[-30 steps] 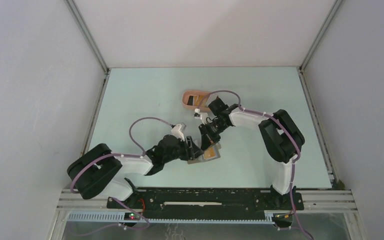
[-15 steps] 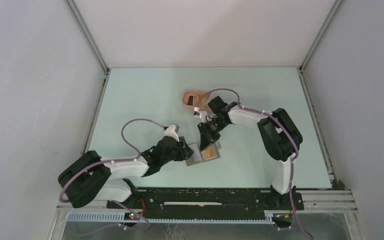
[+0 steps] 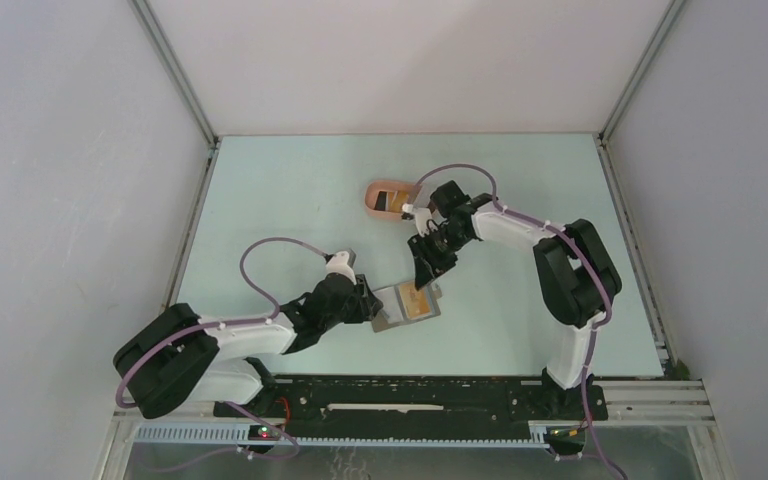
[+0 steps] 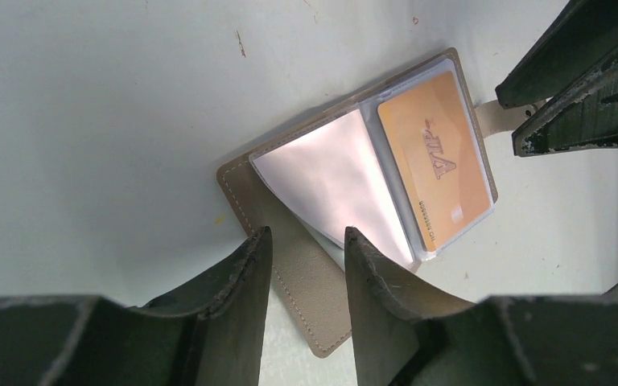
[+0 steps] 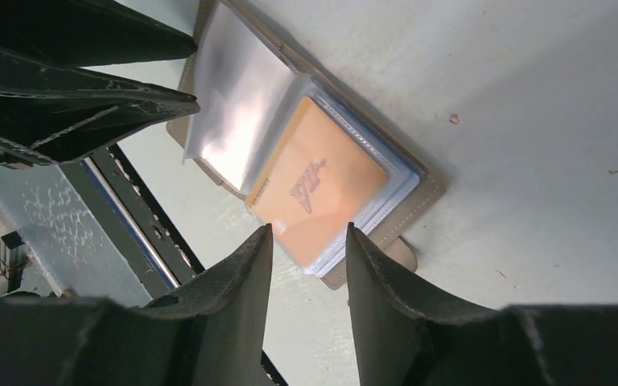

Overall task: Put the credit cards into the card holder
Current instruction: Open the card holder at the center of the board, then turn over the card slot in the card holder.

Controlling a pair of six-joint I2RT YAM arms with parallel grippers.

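The grey card holder lies open and flat on the table. In the left wrist view its cover carries clear sleeves, and an orange credit card sits inside the right-hand one. My left gripper is open and straddles the near corner of the cover without pinching it; from above this gripper is at the holder's left edge. My right gripper is open and empty, just off the orange card's end; seen from overhead, the gripper hovers at the holder's far side.
A salmon-pink oval tray stands farther back with a black card lying in it. The black base rail runs along the table's near edge, close in front of the holder. White walls enclose the table on three sides.
My right gripper has opened, let go of the orange card and drawn back from the holder. My left gripper has slid left to the cover's edge, its jaws a little narrower.
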